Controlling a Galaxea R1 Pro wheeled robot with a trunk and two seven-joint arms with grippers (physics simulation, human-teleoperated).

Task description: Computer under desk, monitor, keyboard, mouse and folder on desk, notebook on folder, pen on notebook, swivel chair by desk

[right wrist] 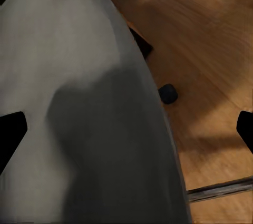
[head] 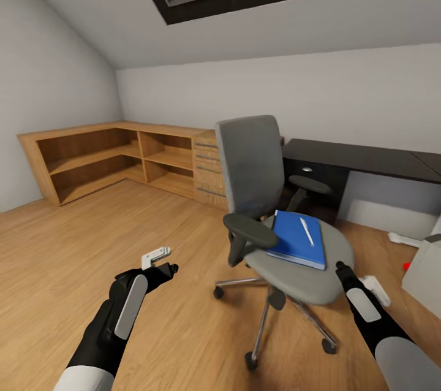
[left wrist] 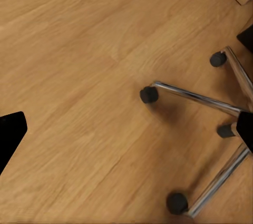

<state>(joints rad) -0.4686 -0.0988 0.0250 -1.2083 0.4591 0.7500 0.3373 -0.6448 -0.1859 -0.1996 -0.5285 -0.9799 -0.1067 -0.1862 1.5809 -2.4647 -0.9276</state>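
Sitting on the swivel chair, the folder waits to go on the table, so both end effectors, right and left, are wide, holding nothing.

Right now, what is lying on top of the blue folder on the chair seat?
A whitish pen lies on the folder. No notebook is visible; anything under the folder is covered.

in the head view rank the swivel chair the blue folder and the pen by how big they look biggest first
1. swivel chair, by far the largest.
2. folder, lying on the chair's seat.
3. pen, a thin whitish stick lying on the folder.

All three sit at about the same distance, so the order is safe.
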